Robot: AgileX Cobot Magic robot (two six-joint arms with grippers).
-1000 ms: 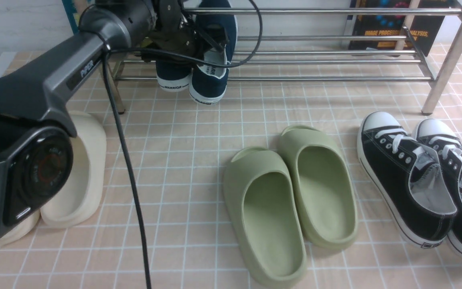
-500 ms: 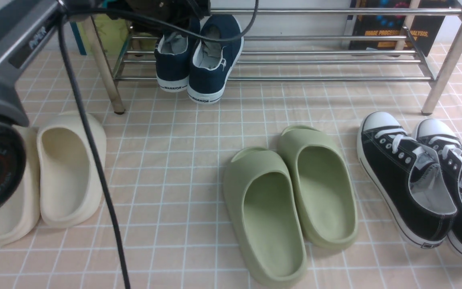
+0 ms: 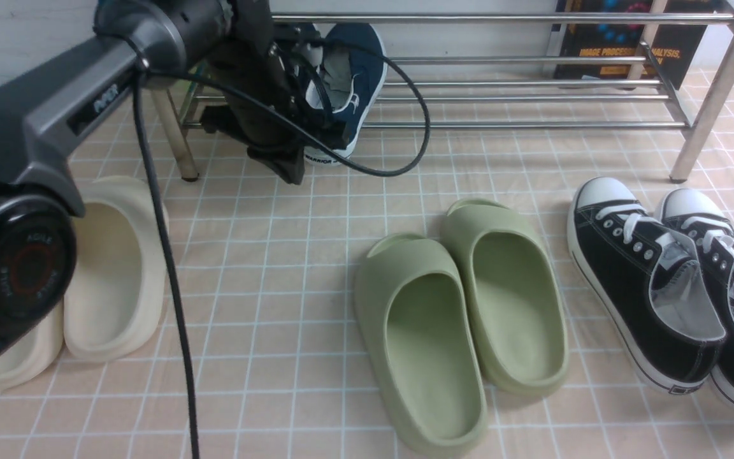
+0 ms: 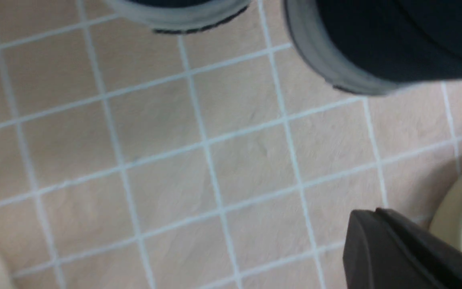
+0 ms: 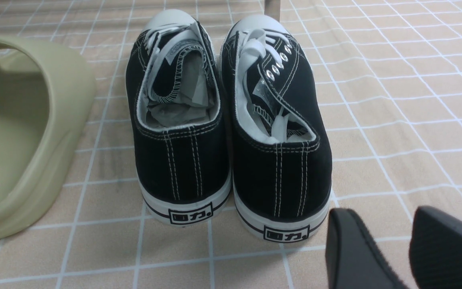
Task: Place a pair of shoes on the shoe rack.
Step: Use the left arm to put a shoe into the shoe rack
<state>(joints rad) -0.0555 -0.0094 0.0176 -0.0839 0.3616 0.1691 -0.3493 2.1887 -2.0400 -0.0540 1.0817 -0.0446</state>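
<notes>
Sneaker pair (image 3: 367,70) on lower tier of shoe rack (image 3: 532,125), at eleven o'clock. Clogs (image 3: 431,357) on floor, centre, five o'clock from rack-borne pair. Lace-ups (image 3: 647,287) on floor, three o'clock.

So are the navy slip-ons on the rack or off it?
On it: the navy slip-ons rest along the lower bars of the rack, heels jutting out over the front bar.

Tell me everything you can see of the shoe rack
The shoe rack is wide and low, shiny and metal-looking: slim horizontal bars between thicker legs, two of them seen reaching the tiled floor. It stands upright. A lower tier sits beneath a higher front bar; the top is out of frame. Navy slip-ons rest on the lower tier's left end, heels overhanging its front.
</notes>
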